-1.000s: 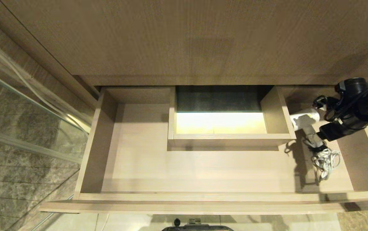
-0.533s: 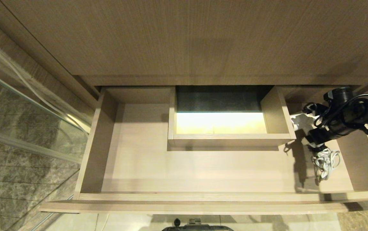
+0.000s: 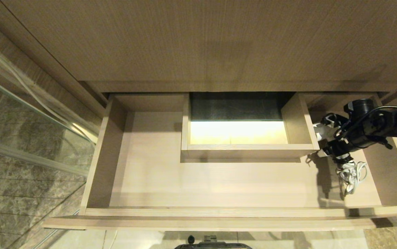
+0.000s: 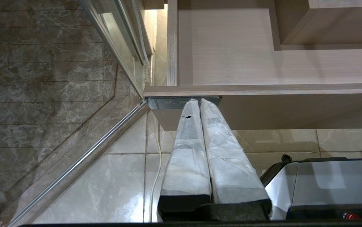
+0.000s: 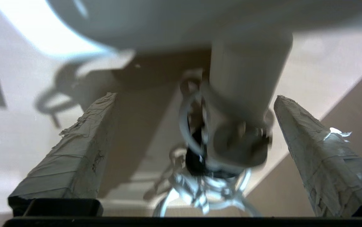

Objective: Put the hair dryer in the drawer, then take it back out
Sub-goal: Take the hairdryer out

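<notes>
The drawer (image 3: 219,211) stands pulled out, wide and shallow, in light wood grain. The white hair dryer (image 3: 318,130) lies on its floor at the right, beside the boxed cut-out (image 3: 246,150). Its cord bundle (image 3: 351,174) lies nearer the front. My right gripper (image 3: 328,136) is low over the dryer and open. In the right wrist view the handle (image 5: 247,94) sits between the taped fingers (image 5: 83,151) with gaps on both sides, the cord (image 5: 206,189) beyond it. My left gripper (image 4: 198,101) is shut and empty, parked under the drawer's front (image 4: 263,89).
A taller wood panel (image 3: 219,41) rises above the drawer. A glass shower door (image 3: 28,114) and marble wall stand at the left. Tiled floor (image 4: 73,183) lies below, and my base (image 4: 326,186) is just in front of the drawer.
My right arm has come in leftward and down over the hair dryer, covering more of its barrel. The jaws stayed open; dryer and cord have not moved.
</notes>
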